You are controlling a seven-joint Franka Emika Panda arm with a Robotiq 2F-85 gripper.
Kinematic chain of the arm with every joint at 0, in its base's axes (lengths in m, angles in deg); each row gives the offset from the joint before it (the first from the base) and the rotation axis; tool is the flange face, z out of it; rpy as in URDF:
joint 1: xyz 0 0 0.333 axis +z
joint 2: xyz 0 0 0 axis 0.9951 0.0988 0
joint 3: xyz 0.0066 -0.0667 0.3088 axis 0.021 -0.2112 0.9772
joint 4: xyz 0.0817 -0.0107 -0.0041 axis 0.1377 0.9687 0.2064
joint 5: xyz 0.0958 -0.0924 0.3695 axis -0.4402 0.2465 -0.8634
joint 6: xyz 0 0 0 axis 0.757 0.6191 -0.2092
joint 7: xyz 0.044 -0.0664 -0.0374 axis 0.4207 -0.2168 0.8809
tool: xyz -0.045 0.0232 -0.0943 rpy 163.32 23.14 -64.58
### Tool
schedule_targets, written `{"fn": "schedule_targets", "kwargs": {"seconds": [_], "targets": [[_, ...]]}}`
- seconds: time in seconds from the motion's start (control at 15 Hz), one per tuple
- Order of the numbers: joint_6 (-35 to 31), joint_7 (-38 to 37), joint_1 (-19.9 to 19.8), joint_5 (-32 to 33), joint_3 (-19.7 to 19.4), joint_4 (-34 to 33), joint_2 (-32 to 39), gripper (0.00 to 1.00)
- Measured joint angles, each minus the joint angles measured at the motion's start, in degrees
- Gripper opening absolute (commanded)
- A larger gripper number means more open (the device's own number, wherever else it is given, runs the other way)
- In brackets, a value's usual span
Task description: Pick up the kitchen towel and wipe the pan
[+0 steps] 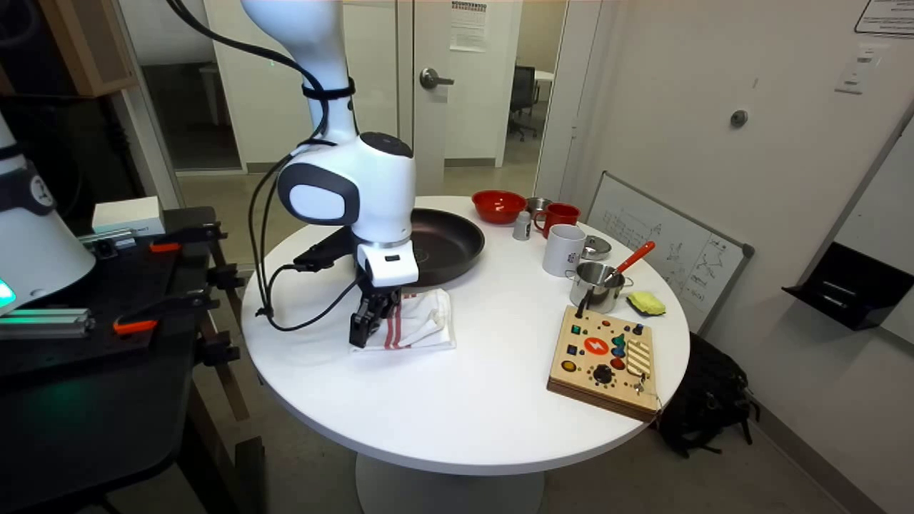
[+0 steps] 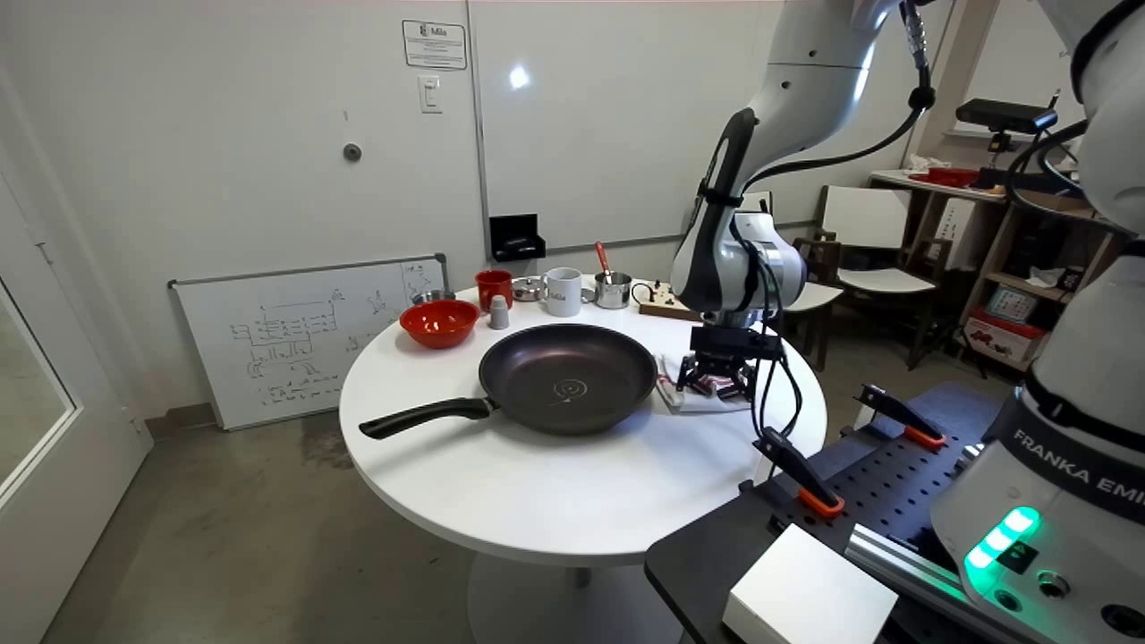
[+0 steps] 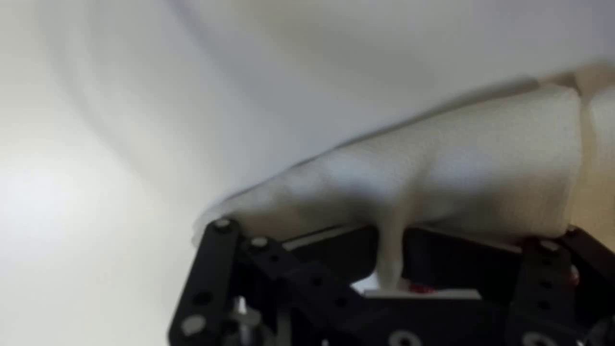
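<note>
**Asker:** What's here?

**Onlooker:** A round white table (image 1: 464,421), with a single white robot arm (image 1: 328,128) reaching down over it.

**Asker:** And on it?

**Onlooker:** A black pan (image 2: 565,385), face up, its long handle (image 2: 428,417) running out to one side. Just beside it, roughly opposite that handle, lies the kitchen towel (image 1: 426,321), white with red stripes, folded. Whether the two touch, I can't tell.

**Asker:** Is the gripper (image 3: 390,254) holding anything?

**Onlooker:** It points down at the towel. Its pads (image 3: 343,254) stand close together, a thin upright fold (image 3: 391,226) of cloth pinched between them. How firm that hold is, I can't say.

**Asker:** Which way next?

**Onlooker:** The pan's round part is nearer the gripper than the handle, so I'd judge a lift, then a sideways move in the handle's direction.
</note>
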Motion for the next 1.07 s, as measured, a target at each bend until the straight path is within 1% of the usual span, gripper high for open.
{"fn": "schedule_targets", "kwargs": {"seconds": [0.07,0.13,0.33,0.4,0.47,0.53,0.6,0.67,0.73,0.8,0.87,1.0,1.07], "targets": [[0.0,0.0,0.1,0.0,-0.1,0.0,0.0,0.0],[0.0,0.0,0.3,0.0,-0.3,0.0,-0.1,0.03],[0.0,0.0,1.7,0.0,-1.2,0.1,-0.7,0.05],[0.0,0.0,2.3,0.0,-1.6,0.2,-1.1,0.3],[0.0,0.0,2.9,0.0,-1.8,0.2,-1.5,0.3],[0.0,0.0,3.6,0.0,-2.1,0.4,-2.2,0.26],[0.0,0.0,4.4,0.0,-2.4,0.6,-2.9,0.13],[0.0,0.0,5.3,0.0,-2.9,0.9,-3.8,0.47],[0.0,0.0,6.4,0.0,-3.5,1.3,-4.7,0.5],[0.0,0.0,7.5,0.1,-4.1,1.7,-5.5,0.55],[0.0,0.0,8.7,0.1,-4.7,2.0,-6.2,0.63],[0.1,0.1,11.0,0.3,-5.9,2.6,-7.2,0.75],[0.1,0.2,12.0,0.5,-6.4,2.8,-7.4,0.84]]}}
